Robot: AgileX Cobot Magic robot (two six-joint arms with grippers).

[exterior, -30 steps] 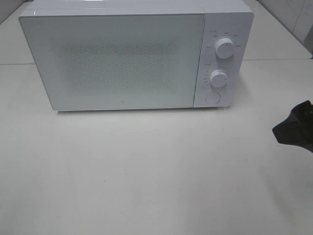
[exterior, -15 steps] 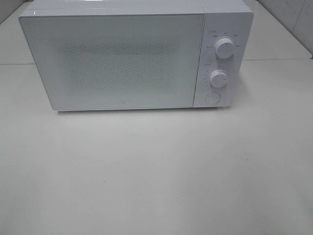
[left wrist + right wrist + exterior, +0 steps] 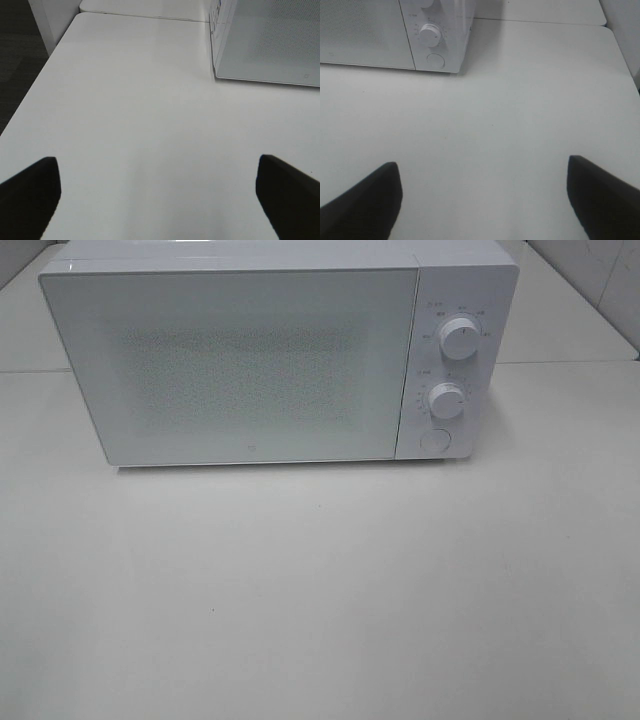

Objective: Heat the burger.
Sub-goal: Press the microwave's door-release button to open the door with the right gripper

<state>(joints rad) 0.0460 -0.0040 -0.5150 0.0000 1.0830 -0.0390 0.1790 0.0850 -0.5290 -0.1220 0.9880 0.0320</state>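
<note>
the right tool (image 3: 480, 200), a second ago over the desk (image 3: 590, 540) at the high view's right edge, has left that view.

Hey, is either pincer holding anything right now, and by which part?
Nothing is held. The left pincer and the right pincer are both open and empty over the table.

The speckled door (image 3: 240, 365) of the microwave (image 3: 490, 300) is hiding whatever is inside. The print around the two dials (image 3: 459, 337) is coming out too small to read. The wrist views are cropping the microwave to a corner, and the fingers (image 3: 30, 195) of the left end effector (image 3: 157, 167) and right end effector (image 3: 482, 165) are running out of frame.
</note>
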